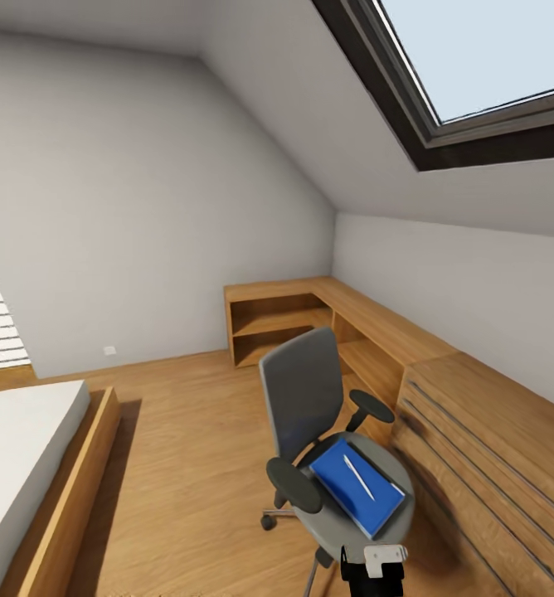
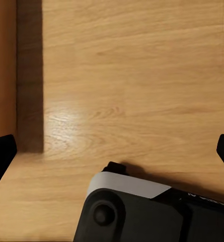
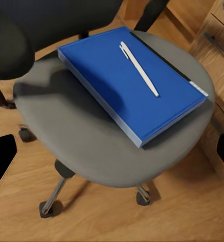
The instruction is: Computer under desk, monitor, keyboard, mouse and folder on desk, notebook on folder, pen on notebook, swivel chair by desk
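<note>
Sloped white walls and a dark-framed skylight [image 1: 476, 75] are seen above a light wood floor [image 1: 186, 464]; on the grey seat of the chair [image 1: 302, 398] the blue folder [image 1: 358, 487] is laid flat, and the pale pen [image 1: 359, 477] is laid on top of it, roughly along its length; in the right wrist view the folder [image 3: 127, 80] is seen spread over much of the seat, one corner reaching close to the seat's edge, with the pen [image 3: 139, 68] touching its cover; a thin dark strip is seen along the folder's far edge, and what it belongs to cannot be told. The chair's chrome legs and castors [image 3: 47, 207] are seen resting on the floor; a wooden drawer unit [image 1: 493, 464] is stood just beside the chair, joined to low wooden shelving [image 1: 281, 319] run into the corner; a white-sheeted bed [image 1: 20, 464] is seen well apart, across the floor. The right gripper [image 1: 375, 566] is held near the seat's front edge, its dark fingertips [image 3: 1, 161] spread wide with nothing between them. In the left wrist view, the left gripper's fingertips [image 2: 1, 154] are likewise spread apart, empty, over bare floor, with a black and white part of the robot [image 2: 137, 212] below.
</note>
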